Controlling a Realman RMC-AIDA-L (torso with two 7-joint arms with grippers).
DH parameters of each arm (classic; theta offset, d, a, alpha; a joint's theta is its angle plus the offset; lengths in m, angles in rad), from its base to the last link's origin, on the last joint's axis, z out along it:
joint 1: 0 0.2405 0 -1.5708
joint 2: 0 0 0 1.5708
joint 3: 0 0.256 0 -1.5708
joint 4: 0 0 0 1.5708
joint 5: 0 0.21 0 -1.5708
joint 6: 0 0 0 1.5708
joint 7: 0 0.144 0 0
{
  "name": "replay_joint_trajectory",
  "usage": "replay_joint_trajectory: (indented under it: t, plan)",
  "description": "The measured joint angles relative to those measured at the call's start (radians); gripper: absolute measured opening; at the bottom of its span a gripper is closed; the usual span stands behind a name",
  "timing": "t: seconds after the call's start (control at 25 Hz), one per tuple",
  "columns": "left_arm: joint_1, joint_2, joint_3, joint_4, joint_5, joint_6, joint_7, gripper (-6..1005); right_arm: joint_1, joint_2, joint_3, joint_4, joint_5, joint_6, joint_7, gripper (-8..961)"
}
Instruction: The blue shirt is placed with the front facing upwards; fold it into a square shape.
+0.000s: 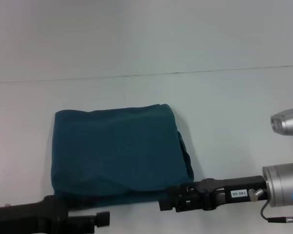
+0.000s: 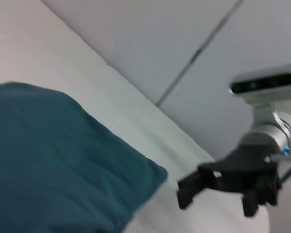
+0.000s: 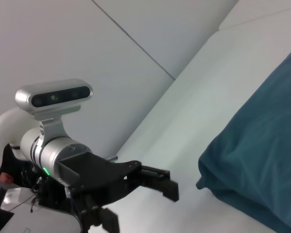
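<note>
Two grippers, left gripper (image 1: 103, 219) and right gripper (image 1: 165, 204), beside one folded blue shirt (image 1: 117, 151)

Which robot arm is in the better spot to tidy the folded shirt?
Probably the left. The left gripper sits at the blue shirt's near edge, where it bulges; the right gripper is just off the near right corner.

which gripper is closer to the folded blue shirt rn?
Roughly even. The left gripper sits at the near edge of the blue shirt, by its left corner; the right gripper sits at the near right corner. Neither holds it.
</note>
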Motion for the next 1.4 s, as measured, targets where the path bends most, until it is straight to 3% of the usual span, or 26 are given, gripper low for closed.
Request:
replay_joint_trajectory:
  t: [0.36, 1.0, 1.4]
  plan:
    - [0.003, 0.008, -0.128, -0.007, -0.006, -0.010, -0.011, 935, -0.008, 0.000, 0.006, 0.021, 0.001, 0.005, -0.008, 855]
    - [0.000, 0.006, -0.103, -0.006, 0.003, 0.001, 0.012, 935, -0.009, -0.002, 0.014, 0.015, 0.001, 0.003, -0.008, 855]
    - [0.008, -0.002, -0.088, -0.023, -0.005, -0.005, 0.167, 935, -0.010, -0.002, 0.013, 0.012, 0.001, 0.006, -0.030, 855]
